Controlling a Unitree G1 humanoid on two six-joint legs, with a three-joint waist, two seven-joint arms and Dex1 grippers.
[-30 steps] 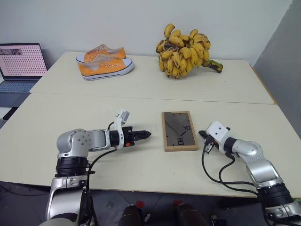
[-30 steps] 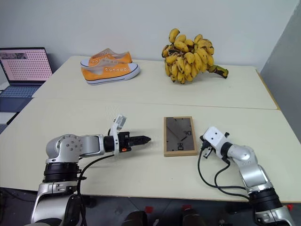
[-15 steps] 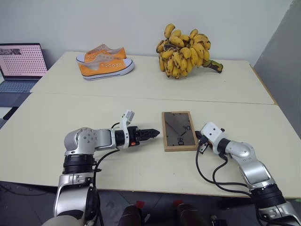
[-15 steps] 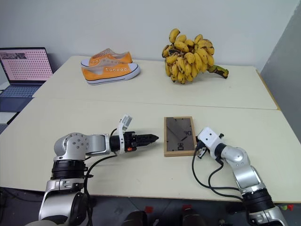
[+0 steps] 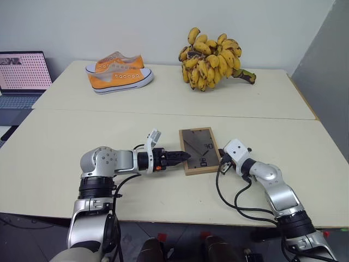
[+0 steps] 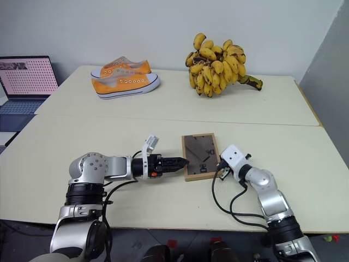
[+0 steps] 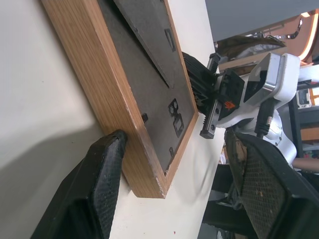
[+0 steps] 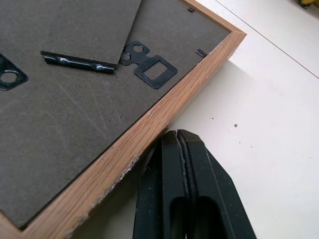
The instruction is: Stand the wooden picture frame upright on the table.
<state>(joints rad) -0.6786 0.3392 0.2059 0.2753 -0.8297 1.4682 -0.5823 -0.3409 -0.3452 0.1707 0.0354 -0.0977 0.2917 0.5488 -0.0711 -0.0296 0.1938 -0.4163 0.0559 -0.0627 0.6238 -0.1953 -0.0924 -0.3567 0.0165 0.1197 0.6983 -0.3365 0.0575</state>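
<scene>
Nearest the viewer, the two arms reach in over the front half of the table [image 5: 49,147] and meet at the wooden picture frame [image 5: 199,150]. The frame lies flat, dark back upward, with metal hangers and the folded stand visible, slightly skewed to the table edge. The left gripper [image 5: 185,156] points toward the frame's left long edge; in the left wrist view its fingers [image 7: 99,174] are spread wide, one pad against the light-wood edge near a corner, the other standing apart over the frame. Nothing is held between them. The right gripper [image 5: 220,161] lies at the frame's right long edge; in the right wrist view its two black fingers [image 8: 182,194] are pressed together, their tips touching the wooden rim, gripping nothing. A sawtooth hanger [image 8: 149,67] is fixed on the frame's back near that rim.

Beyond the frame a seam [image 5: 109,111] crosses the tabletop. On the far half, to the left, a pair of orange sneakers [image 5: 117,73] rests side by side; to the right, well apart from them, lies a large bunch of bananas [image 5: 212,58]. At the far left, off the table, an open laptop [image 5: 22,76] shows a lit screen.
</scene>
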